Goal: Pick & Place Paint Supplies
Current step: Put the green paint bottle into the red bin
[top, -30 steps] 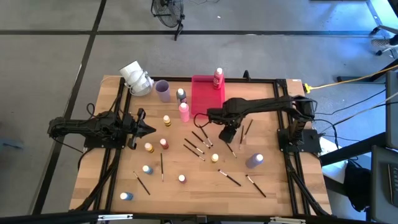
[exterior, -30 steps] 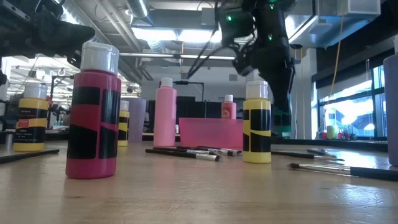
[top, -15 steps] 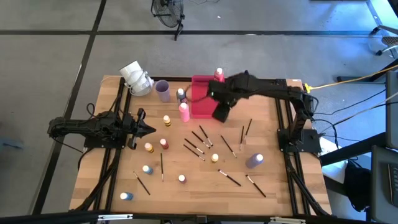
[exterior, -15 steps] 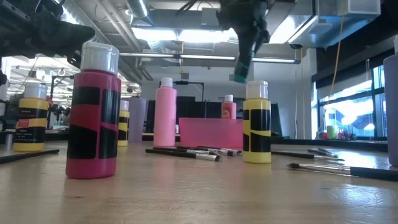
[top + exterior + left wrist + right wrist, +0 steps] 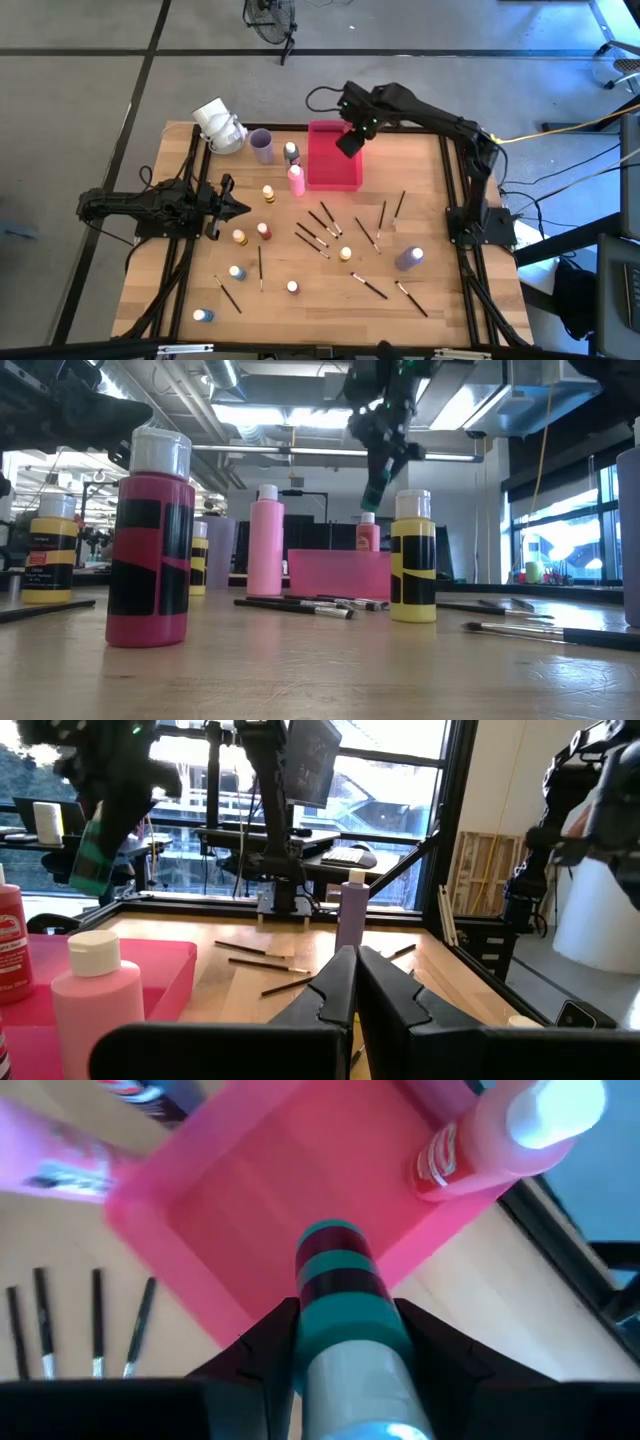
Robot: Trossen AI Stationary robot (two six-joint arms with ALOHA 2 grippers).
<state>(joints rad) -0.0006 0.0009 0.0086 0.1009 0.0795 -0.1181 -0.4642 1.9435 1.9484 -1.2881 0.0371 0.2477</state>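
The wooden table (image 5: 430,215) is strewn with small paint bottles and thin paintbrushes, and at its far edge the pink-red tray (image 5: 333,170) is set, with a red-pink bottle (image 5: 505,1135) standing upright in its far corner. Above that far end of the tray the right gripper (image 5: 350,140) is held in the air, its two fingers pinched on a green paint bottle (image 5: 340,1295) around the bottle's body. In the right wrist view the bottle's long axis is seen to run straight out between the fingers and down toward the tray's open floor, which lies directly beyond the bottle's far end; the release is therefore judged to turn on lowering along that axis, clear of the red-pink bottle just beside it. How high the bottle hangs above the tray floor cannot be told surely. The left gripper (image 5: 232,208) is parked well apart over the table's left side, fingers pressed together and holding nothing.
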